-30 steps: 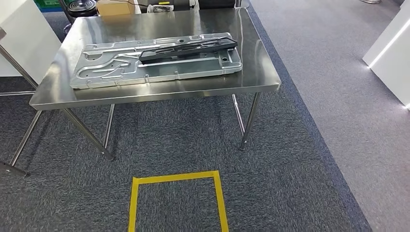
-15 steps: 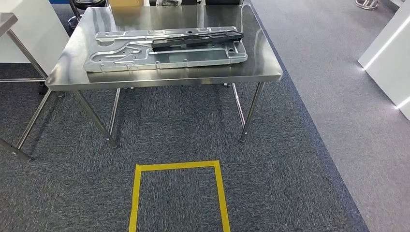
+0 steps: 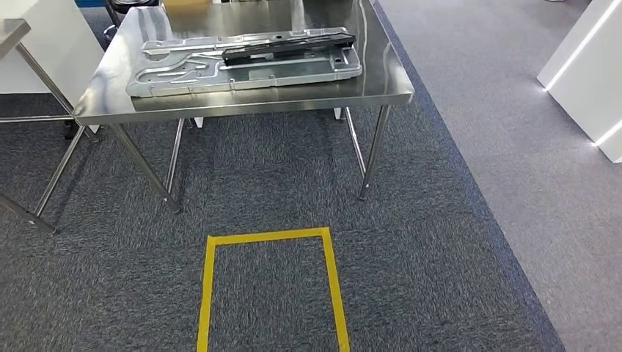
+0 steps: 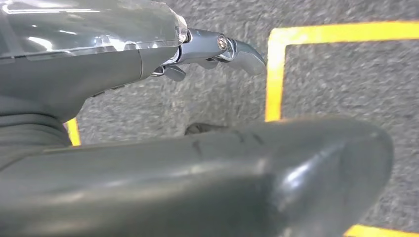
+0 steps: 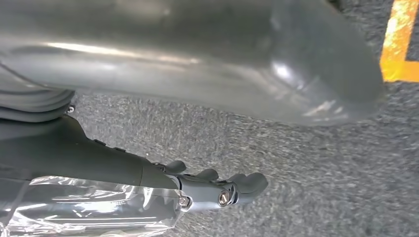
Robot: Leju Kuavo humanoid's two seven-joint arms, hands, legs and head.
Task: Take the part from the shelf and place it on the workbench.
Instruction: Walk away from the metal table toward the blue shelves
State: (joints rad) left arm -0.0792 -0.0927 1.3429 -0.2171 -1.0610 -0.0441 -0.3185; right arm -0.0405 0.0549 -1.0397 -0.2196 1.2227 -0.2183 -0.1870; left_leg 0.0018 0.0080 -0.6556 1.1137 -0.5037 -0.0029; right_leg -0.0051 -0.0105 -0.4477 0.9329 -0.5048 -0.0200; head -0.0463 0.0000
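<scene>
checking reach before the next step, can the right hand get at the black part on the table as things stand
Probably not yet. The right hand hangs over the carpet, holding nothing, and the black part lies on the table, beyond the yellow square.

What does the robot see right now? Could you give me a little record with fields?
workbench: steel table ahead on grey carpet
on the workbench: flat silver metal panel with a long black part lying on it
floor mark: yellow tape rectangle in front of the table
left robot hand: hangs over the carpet, holds nothing
right robot hand: hangs over the carpet, holds nothing
</scene>
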